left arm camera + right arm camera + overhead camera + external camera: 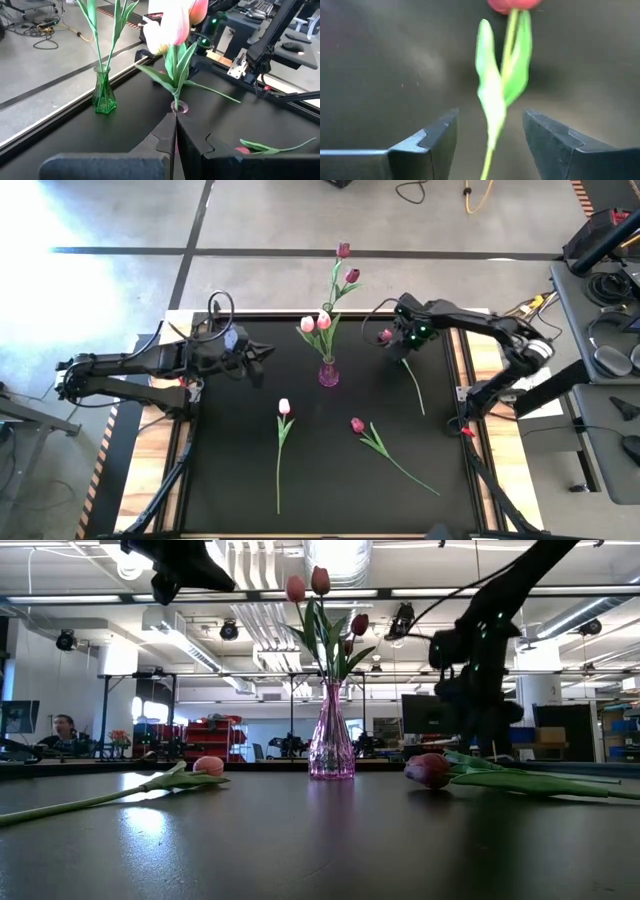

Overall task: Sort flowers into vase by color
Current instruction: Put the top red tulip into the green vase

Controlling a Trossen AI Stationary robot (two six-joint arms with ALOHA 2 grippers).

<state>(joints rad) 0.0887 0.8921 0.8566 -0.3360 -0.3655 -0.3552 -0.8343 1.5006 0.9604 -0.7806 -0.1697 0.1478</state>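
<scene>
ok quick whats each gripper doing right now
left gripper: shut, holding nothing, near the pink vase.
right gripper: open, fingers either side of a maroon tulip on the table, not gripping it.

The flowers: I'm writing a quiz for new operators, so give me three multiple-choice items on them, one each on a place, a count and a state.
1. Where does the pale pink tulip that is out of a vase lie?
A. on the left arm's side of the pink vase
B. under the right pincer
C. on the floor

2. How many tulips lie flat on the table?
A. one
B. three
C. six

3. How is the right pincer?
A. shut on a stem
B. open, astride the maroon tulip's stem
C. out of view

Key: 1 A, the high view shows it there. 2 B, one pale and two maroon lie flat. 3 B, the right wrist view shows the stem between spread fingers.
</scene>
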